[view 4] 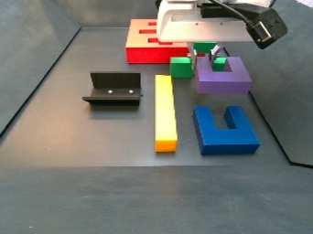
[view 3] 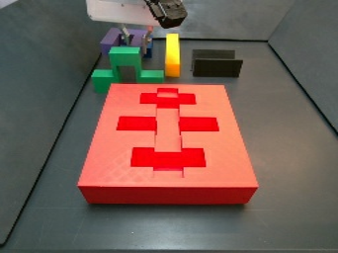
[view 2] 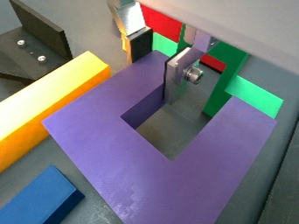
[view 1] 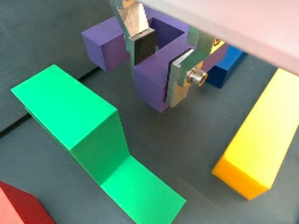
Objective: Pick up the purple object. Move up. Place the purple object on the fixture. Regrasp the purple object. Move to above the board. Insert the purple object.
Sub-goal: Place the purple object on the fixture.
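Wrist view: gripper (view 2: 163,59) straddles prong of purple U-shaped object (view 2: 140,166).

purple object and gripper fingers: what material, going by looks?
Purple object: likely plastic; matte, uniform colour, faint surface texture in a wrist view. Gripper, straddling one of its prongs: fingers look like bare metal; silver, reflective plates with a screw.

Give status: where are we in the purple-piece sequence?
Done: the grasp. In hand: the pick. The tool is at the purple object, one finger inside its slot, one prong between the fingers; the piece is off the floor; gripper closed on the prong. Left: placing on the fixture, which stands empty, regrasping, inserting into the board.
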### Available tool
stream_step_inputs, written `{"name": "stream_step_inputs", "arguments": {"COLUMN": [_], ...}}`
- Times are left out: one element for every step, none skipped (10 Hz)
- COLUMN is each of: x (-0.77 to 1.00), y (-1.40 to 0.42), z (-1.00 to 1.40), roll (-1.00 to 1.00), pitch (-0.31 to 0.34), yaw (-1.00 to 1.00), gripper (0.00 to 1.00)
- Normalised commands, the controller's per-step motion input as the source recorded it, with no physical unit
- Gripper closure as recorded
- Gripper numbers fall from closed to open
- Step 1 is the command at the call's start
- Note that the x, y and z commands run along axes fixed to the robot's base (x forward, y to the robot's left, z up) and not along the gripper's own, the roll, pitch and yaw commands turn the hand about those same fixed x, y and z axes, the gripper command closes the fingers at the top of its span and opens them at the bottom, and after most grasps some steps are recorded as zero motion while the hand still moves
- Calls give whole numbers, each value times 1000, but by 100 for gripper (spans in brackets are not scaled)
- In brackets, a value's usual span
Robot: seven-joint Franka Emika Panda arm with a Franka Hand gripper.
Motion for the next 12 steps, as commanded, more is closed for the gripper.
{"name": "stream_step_inputs", "arguments": {"x": [134, 206, 289, 623, 760, 677, 763, 763, 714, 726, 809, 806], "y": [0, -20, -54, -146, 0, 0, 0, 0, 34, 80, 74, 69], "z": [863, 1000, 1000, 897, 906, 777, 577, 429, 269, 97, 37, 37], "roll": [-551, -514, -426, -126, -269, -609, -774, -877, -1000, -1000, -940, -814], "pitch": [-14, 0, 0, 220, 274, 263, 354, 289, 169, 0, -83, -143], "yaw": [0, 0, 3, 0, 0, 0, 0, 0, 0, -46, -69, -29], "gripper": [100, 100, 100, 100, 100, 100, 100, 100, 100, 100, 100, 100]}}
